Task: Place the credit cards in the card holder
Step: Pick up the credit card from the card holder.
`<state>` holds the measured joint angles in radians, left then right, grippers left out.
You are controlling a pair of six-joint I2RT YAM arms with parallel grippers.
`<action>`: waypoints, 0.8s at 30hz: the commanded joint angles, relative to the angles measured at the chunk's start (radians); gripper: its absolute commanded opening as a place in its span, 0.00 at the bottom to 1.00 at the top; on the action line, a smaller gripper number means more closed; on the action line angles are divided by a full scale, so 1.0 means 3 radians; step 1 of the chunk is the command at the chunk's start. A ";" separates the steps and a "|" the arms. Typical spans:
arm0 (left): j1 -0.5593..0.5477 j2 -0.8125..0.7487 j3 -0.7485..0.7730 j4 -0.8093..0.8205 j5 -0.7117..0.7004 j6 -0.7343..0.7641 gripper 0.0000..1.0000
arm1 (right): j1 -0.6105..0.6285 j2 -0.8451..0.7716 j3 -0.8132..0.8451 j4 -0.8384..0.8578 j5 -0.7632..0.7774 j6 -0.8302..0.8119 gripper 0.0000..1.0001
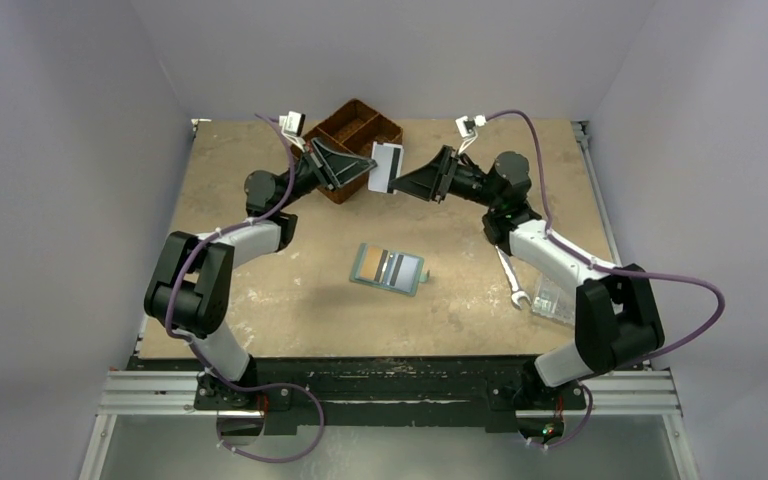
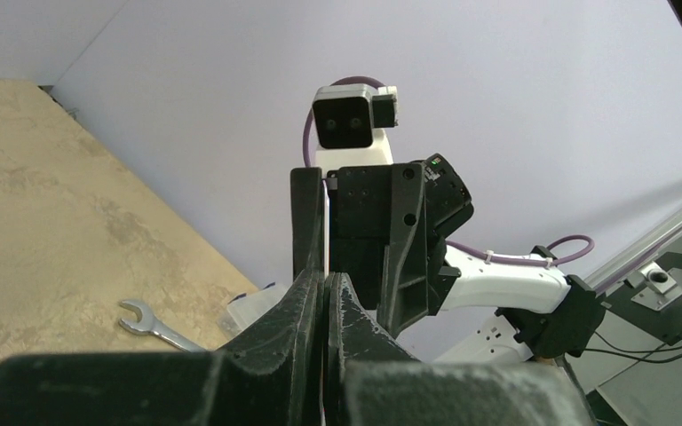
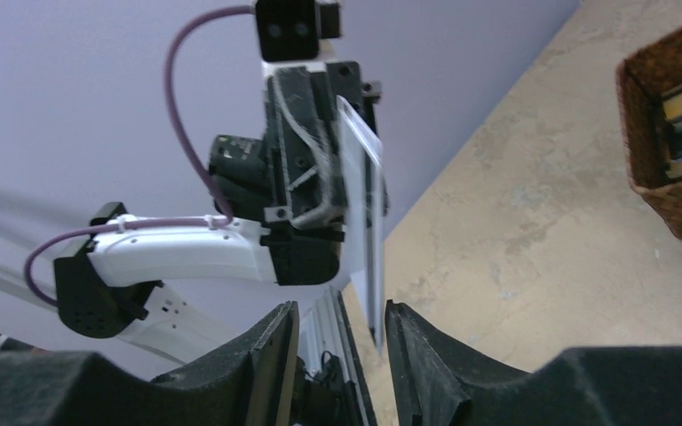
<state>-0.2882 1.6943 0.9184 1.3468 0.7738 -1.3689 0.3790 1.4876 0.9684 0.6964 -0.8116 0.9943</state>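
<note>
Clamped shut on a white credit card [image 1: 387,167], the left gripper [image 1: 368,166] holds it aloft by the wicker basket [image 1: 345,112], presumably presenting its free edge for a handover. To its right, the right gripper [image 3: 337,324] faces it, jaws parted astride that edge, not yet pinching. Below, the card holder [image 1: 390,268] lies open on the table between the arms, ready to receive

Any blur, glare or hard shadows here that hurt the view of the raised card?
Top external: soft, even light, faint shadows on the table, credit card crisp. Right wrist: the card looks smeared and half see-through; the right gripper soft at the bottom edge. Left wrist: the left gripper is a dark, slightly soft foreground mass; the wrench beyond reads sharp. No glare anywhere.
</note>
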 commanded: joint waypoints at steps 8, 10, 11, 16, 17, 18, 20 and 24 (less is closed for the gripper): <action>0.0005 -0.0298 -0.0114 -0.0112 -0.0035 0.0177 0.00 | -0.0011 0.0214 0.0053 0.0622 -0.0173 0.0236 0.10; 0.0005 -0.0339 -0.0074 -0.0363 0.0029 0.0258 0.01 | -0.0011 0.0247 0.0050 0.0612 -0.0238 0.0197 0.00; 0.0007 -0.0345 -0.0049 -0.0452 0.0076 0.0256 0.06 | -0.0019 0.0270 0.0059 0.0622 -0.0279 0.0191 0.00; 0.0041 -0.0162 0.0086 0.0233 0.0618 -0.0447 0.32 | -0.0069 0.0397 0.0044 0.1315 -0.0699 0.0645 0.00; 0.0056 -0.0111 0.0088 0.0501 0.0684 -0.0691 0.37 | -0.0079 0.0402 0.0034 0.1460 -0.0757 0.0764 0.00; 0.0071 -0.0063 0.0094 0.0798 0.0729 -0.0906 0.40 | -0.0086 0.0405 0.0026 0.1575 -0.0799 0.0900 0.00; 0.0084 0.0033 0.0130 0.1287 0.0816 -0.1309 0.46 | -0.0092 0.0406 0.0020 0.1795 -0.0865 0.1095 0.00; 0.0123 -0.0010 0.0112 0.1444 0.0969 -0.1385 0.49 | -0.0107 0.0409 -0.0032 0.2236 -0.0940 0.1492 0.00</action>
<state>-0.2672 1.6981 0.9276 1.4303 0.9817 -1.6657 0.3531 1.6299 0.9638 1.1343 -1.0317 1.2896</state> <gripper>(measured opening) 0.483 0.025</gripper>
